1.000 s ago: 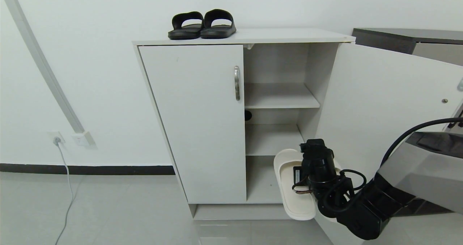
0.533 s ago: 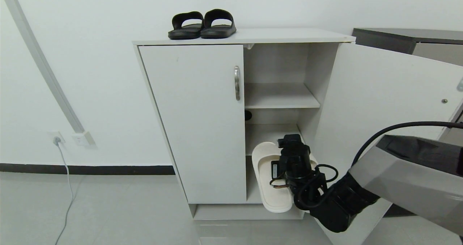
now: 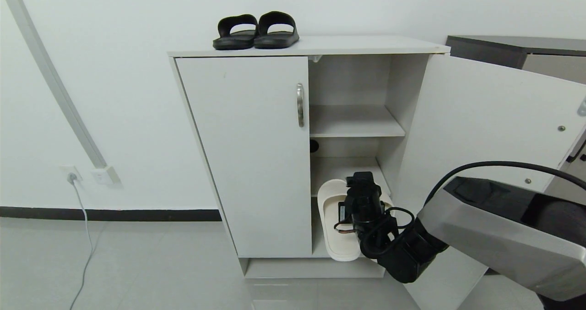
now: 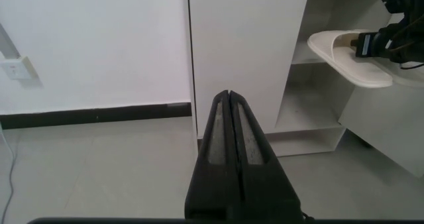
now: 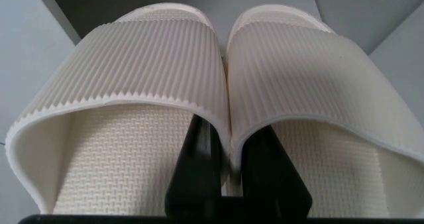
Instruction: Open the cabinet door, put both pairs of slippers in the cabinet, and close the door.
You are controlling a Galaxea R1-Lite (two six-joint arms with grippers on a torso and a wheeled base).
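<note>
Pinching the inner edges of both white slippers (image 5: 132, 71) together, the right gripper (image 5: 230, 174) has its fingers (image 5: 195, 164) clamped on the pair. Toes lead, long axis running into the cabinet (image 3: 247, 163), pair hanging at the lowest compartment's mouth beside the swung-out door (image 3: 480, 127). Left gripper (image 4: 228, 128) closed tight, empty, well apart. Black slippers (image 3: 255, 30) on top. Since a second ago, the pair has shifted left from the door edge into the opening.
</note>
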